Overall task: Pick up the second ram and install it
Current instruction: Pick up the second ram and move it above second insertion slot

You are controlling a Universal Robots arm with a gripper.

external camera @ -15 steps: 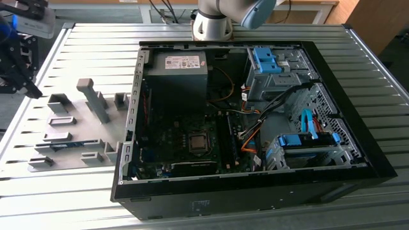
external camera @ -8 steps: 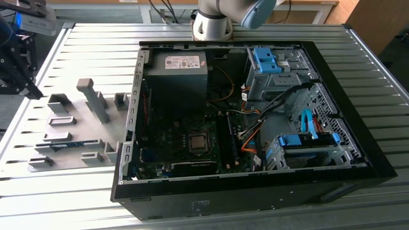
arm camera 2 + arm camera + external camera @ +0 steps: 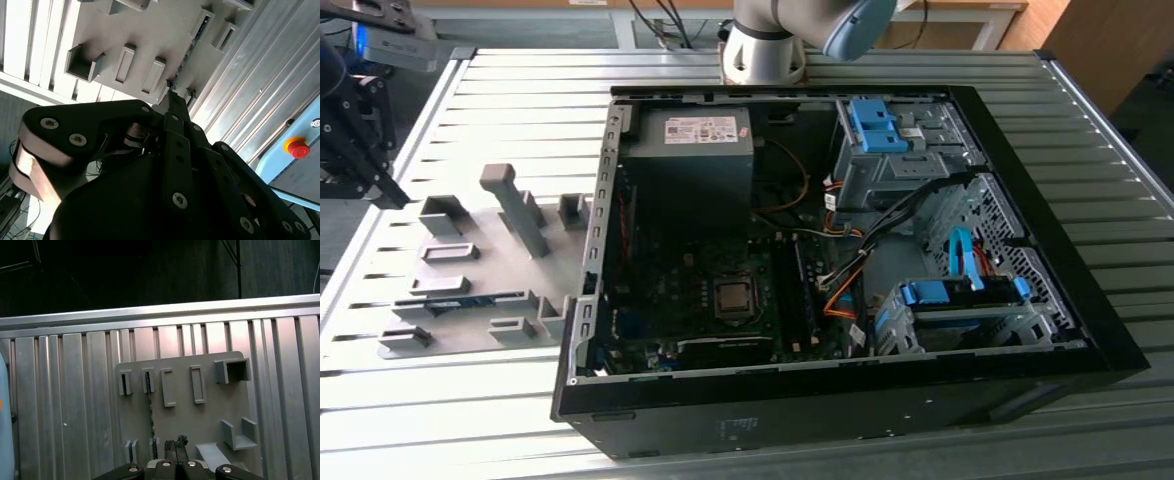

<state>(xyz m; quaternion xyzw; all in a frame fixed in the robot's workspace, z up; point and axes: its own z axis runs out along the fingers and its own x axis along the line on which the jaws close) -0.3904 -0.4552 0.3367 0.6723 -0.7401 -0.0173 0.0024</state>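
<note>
The second ram is a thin blue-green stick standing on edge in a slot of the grey holder plate, at the exterior view's left of the computer case. In both wrist views the ram runs between small grey blocks on the plate. My gripper hovers above the plate, close to one end of the stick and apart from it. Its black fingers are shut together with nothing between them.
The open black computer case lies on the ribbed metal table, with long black motherboard slots inside beside the processor socket. The arm's base stands behind the case. Grey holder blocks rise from the plate. A red stop button sits off the table.
</note>
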